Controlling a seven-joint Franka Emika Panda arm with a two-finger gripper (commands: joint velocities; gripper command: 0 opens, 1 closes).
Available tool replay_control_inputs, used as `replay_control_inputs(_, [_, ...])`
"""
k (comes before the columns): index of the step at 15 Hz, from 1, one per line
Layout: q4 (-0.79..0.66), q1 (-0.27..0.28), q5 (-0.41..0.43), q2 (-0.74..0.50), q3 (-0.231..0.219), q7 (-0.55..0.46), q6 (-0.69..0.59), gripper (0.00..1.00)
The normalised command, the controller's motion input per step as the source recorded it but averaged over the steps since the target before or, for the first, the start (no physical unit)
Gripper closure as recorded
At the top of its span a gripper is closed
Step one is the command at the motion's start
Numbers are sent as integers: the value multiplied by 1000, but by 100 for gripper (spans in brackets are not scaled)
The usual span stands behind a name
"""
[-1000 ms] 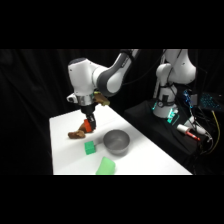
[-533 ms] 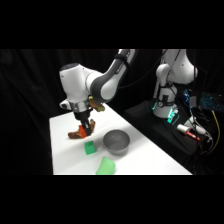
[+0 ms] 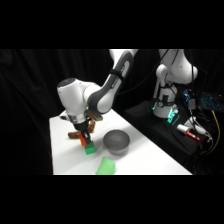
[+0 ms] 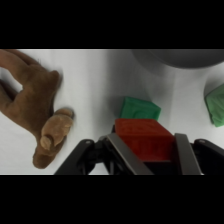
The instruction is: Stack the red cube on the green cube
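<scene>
The red cube sits between my gripper's two fingers, which are shut on it. It hangs just above and slightly to one side of the small green cube, partly covering it in the wrist view. From the side, the gripper holds the red cube right over the green cube on the white table.
A brown lumpy toy lies on the table close beside the cubes. A grey bowl stands just to the right of them. A larger light green slanted block lies near the table's front edge.
The arm has carried the red cube down and toward the front, from near the brown toy to just above the green cube.
</scene>
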Motion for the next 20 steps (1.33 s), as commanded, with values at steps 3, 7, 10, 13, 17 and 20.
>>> replay_control_inputs(3, [276,-38,95,220,41,-168,-59,68])
replay_control_inputs(7, [233,-34,93,149,46,-161,-73,68])
replay_control_inputs(10, [181,-38,101,102,49,-157,-79,10])
replay_control_inputs(13, [147,-34,93,48,40,-144,-132,0])
replay_control_inputs(17, [124,-28,79,-23,32,-147,-202,0])
replay_control_inputs(20, [112,-13,57,-111,19,-140,-269,0])
